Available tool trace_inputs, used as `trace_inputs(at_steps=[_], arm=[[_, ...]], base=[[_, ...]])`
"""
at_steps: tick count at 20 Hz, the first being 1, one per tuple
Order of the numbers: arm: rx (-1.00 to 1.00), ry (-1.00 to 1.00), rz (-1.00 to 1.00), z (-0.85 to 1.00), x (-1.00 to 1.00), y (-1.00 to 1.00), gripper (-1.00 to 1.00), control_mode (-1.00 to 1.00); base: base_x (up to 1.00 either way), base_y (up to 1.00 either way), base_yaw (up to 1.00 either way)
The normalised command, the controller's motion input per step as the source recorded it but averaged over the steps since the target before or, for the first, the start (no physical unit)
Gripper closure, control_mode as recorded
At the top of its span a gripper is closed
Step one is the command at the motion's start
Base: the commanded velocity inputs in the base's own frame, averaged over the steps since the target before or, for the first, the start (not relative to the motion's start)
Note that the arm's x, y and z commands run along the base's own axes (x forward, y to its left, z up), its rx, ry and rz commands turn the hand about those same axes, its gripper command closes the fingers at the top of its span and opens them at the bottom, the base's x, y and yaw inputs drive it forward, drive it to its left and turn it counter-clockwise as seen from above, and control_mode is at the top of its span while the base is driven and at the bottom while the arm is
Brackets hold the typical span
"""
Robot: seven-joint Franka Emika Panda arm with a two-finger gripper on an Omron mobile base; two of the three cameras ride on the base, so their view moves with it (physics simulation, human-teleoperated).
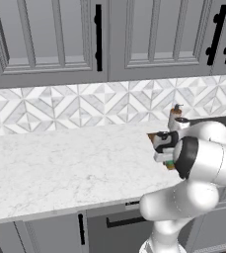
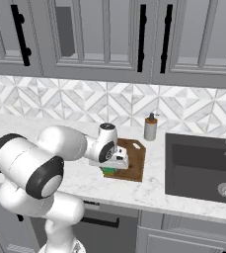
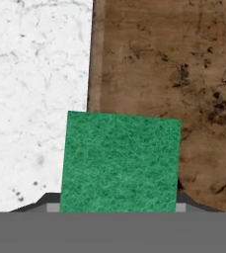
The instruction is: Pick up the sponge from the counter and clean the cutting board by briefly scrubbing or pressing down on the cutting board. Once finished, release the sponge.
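Sponge [image 3: 120,163] clamped between pincer [image 2: 113,167] tips, green face toward camera, held low at board [image 3: 183,74] near edge, overlapping tabletop [image 3: 35,99] on one side. Grip looks set for pressing down onto brown wood just beyond. Soap bottle [image 2: 150,128] farther behind.

Everything I see is evenly and softly lit, with no glare and no hard shadows. Under my wrist the sponge [image 3: 119,163] shows coarse, pixelated grain, the cutting board [image 3: 183,74] looks slightly smeared, and the counter [image 1: 60,163] stays bright, nearly washed out.
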Motion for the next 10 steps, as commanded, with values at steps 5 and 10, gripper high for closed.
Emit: trace_inputs(at_steps=[5, 10], arm=[[0.00, 0.00, 0.00, 0.00, 0.35, 0.00, 1.00, -1.00], [0.00, -0.01, 0.00, -0.07, 0.73, 0.00, 1.00, -1.00]], base=[[0.00, 0.00, 0.00], [0.00, 0.00, 0.00]])
